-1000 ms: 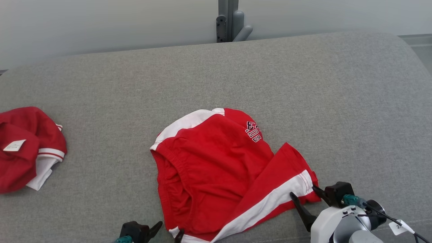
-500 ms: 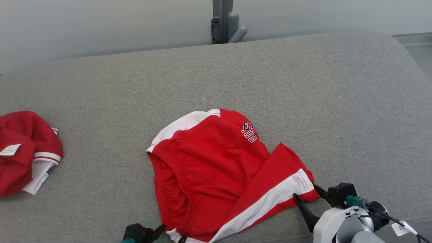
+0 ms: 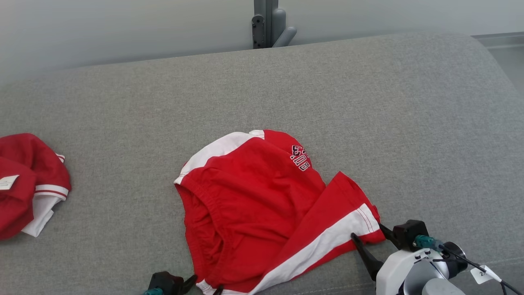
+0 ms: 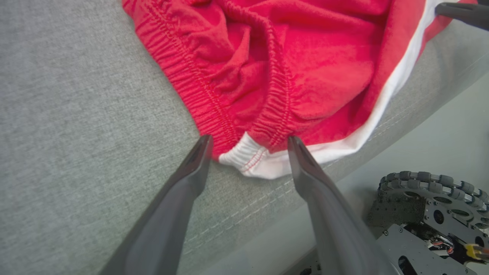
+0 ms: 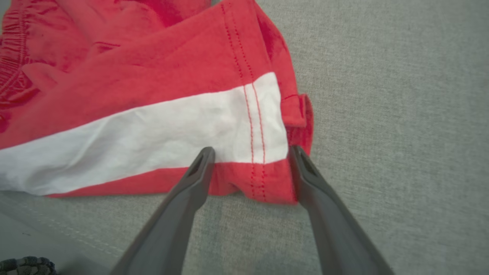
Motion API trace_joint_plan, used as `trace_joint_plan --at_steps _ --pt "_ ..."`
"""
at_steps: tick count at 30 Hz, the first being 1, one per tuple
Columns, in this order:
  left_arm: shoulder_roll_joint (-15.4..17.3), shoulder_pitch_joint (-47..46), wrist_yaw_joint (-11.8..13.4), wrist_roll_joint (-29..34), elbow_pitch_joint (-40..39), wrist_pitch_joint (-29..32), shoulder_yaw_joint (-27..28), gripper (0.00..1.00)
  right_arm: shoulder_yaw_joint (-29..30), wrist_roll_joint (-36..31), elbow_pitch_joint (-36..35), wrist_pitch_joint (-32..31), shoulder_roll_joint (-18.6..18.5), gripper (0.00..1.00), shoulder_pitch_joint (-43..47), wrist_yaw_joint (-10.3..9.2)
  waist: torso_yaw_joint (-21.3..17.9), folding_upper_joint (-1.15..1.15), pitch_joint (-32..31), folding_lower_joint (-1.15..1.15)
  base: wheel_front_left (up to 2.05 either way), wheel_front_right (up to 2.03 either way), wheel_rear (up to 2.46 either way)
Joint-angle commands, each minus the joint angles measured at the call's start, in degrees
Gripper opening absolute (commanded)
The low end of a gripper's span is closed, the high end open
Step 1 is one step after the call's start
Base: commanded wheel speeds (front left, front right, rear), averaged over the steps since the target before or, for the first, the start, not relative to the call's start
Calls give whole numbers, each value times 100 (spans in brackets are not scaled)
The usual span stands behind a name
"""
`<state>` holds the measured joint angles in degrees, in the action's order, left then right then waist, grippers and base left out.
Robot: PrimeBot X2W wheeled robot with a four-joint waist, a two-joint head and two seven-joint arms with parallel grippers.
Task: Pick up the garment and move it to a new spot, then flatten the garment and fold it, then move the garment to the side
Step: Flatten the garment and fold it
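The garment (image 3: 254, 205) is a pair of red shorts with white side stripes, lying crumpled on the grey cushion (image 3: 368, 102) near its front edge. My left gripper (image 3: 204, 284) is open at the near left corner. In the left wrist view its fingers (image 4: 191, 179) stand either side of the white corner of the elastic waistband (image 4: 248, 156). My right gripper (image 3: 367, 230) is open at the right leg's hem. In the right wrist view the hem corner (image 5: 263, 175), red with a white stripe, lies between the fingertips of the right gripper (image 5: 251, 149). Neither pair of jaws has closed on cloth.
A second red and white garment (image 3: 24, 180) lies bunched at the cushion's far left. A grey post (image 3: 268, 24) stands behind the cushion against the pale wall. Below the front edge I see the floor and my wheeled base (image 4: 428, 191).
The whole head picture has drifted slightly left, so the camera moved. Both grippers stay open at the same corners of the shorts, and the cloth lies as before.
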<state>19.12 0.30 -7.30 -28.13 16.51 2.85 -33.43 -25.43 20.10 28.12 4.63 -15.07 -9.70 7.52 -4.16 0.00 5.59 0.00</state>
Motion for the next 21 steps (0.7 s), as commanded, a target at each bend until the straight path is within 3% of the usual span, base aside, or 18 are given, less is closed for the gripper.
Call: trace_joint_plan --at_steps 1,6,7,8,10,11,12,21 --pt "4 -111 -10 -25 78 -48 -32 100 -22 25 30 46 17 100 -50 -6 -7 0 20 0 0 0 0" --pt "-28 -170 -13 -44 185 -97 -97 100 -48 19 40 71 35 100 -85 -6 -18 0 40 0 0 0 0" --pt "-31 -183 -14 -46 208 -105 -116 95 -58 17 38 88 35 100 -90 -6 -22 0 40 0 0 0 0" --pt "-27 -188 -16 -55 236 -99 -139 88 -69 12 27 115 34 100 -95 -6 -26 0 40 0 0 0 0" --pt "-14 -194 -18 -64 281 -107 -178 47 -149 71 -28 154 34 99 -83 -6 -32 0 38 0 0 0 0" --pt "-9 -189 -19 -99 308 -75 -207 22 -210 137 -65 163 29 34 -69 -6 -37 0 33 0 0 0 0" --pt "-11 -184 -21 -142 316 -71 -228 0 -299 229 -110 137 10 0 -40 -6 -41 0 25 0 0 0 0" --pt "167 0 -24 -946 -7 179 -348 0 -635 1429 -903 285 -399 0 114 -6 -111 0 -50 0 0 0 0"
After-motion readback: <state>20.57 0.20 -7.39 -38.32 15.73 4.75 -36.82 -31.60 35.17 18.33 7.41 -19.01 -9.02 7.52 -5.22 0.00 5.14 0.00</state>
